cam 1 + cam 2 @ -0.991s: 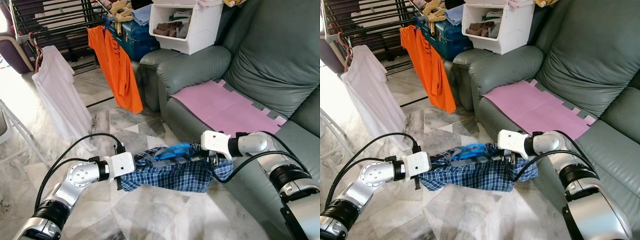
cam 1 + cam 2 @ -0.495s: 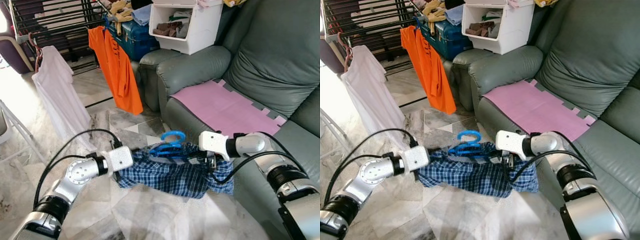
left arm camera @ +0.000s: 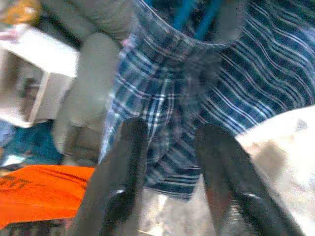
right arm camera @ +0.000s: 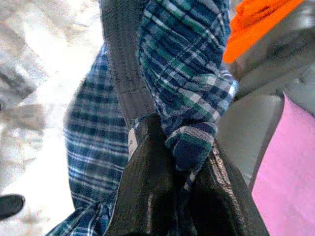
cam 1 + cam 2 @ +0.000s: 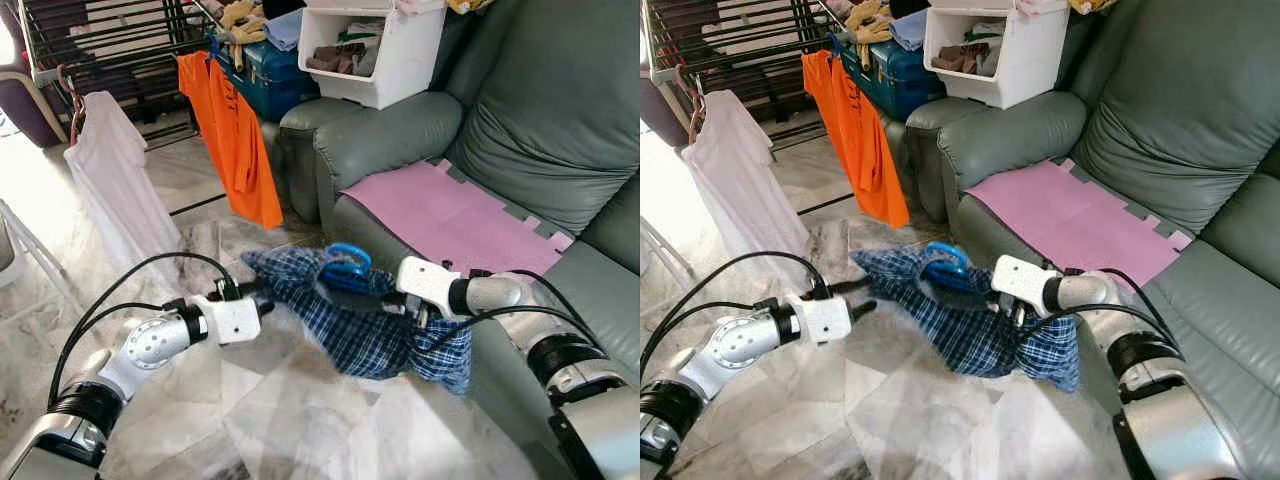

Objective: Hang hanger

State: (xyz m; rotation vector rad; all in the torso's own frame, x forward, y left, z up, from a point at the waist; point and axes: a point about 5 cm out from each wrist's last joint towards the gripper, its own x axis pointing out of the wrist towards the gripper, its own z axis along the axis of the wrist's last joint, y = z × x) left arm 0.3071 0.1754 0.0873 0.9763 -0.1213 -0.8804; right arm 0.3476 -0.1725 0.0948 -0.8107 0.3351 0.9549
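Note:
A blue plaid shirt [image 5: 385, 340] on a blue hanger [image 5: 347, 262] hangs above the marble floor in front of the sofa. The hanger's hook stands up from the collar. My right gripper [image 5: 398, 304] is shut on the shirt's cloth by the hanger, and the right wrist view shows plaid fabric [image 4: 189, 132] pinched between its fingers [image 4: 147, 187]. My left gripper [image 5: 856, 298] is open just left of the shirt's loose corner [image 5: 262, 264], holding nothing. In the left wrist view its two fingers [image 3: 123, 162] stand apart with the shirt [image 3: 221, 88] beyond them.
A drying rack [image 5: 110, 40] stands at the back left, with an orange shirt [image 5: 235, 140] and a white shirt [image 5: 120, 195] hanging off it. The grey sofa [image 5: 540, 110] with a pink mat [image 5: 450, 215] is on the right. A white bin [image 5: 380, 55] and a blue box [image 5: 265, 80] sit behind.
The left gripper has let go of the shirt's end and opened. The right gripper still holds the shirt, which now droops from it with the hanger hook upright.

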